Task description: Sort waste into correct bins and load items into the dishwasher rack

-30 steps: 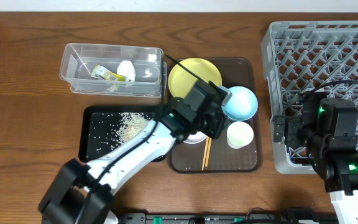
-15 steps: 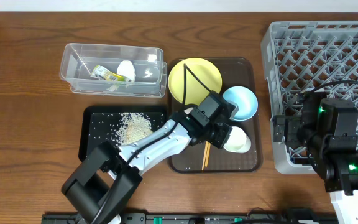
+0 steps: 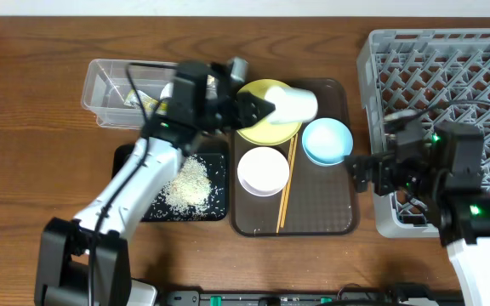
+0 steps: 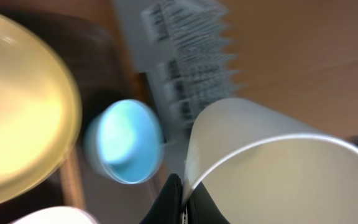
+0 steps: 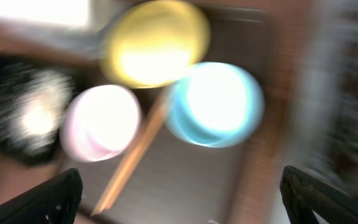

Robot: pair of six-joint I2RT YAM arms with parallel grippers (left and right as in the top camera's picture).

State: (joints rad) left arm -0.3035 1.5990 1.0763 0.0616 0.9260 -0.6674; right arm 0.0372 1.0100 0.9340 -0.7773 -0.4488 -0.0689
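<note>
Rice scraps [image 3: 190, 178] lie heaped in the black tray [image 3: 213, 202], and the dishwasher rack [image 3: 449, 76] holds nothing I can see. I judge the waste largely sorted and the loading barely begun. My left gripper [image 3: 264, 107] clamps the small white cup [image 3: 296, 104], tipped sideways above the yellow plate [image 3: 258, 129]. The blue bowl [image 3: 327, 140], white bowl [image 3: 263, 170] and chopsticks [image 3: 286, 183] wait on the brown tray [image 3: 321, 204]. My right gripper [image 3: 361, 172], fingers spread wide, hovers between tray and rack.
</note>
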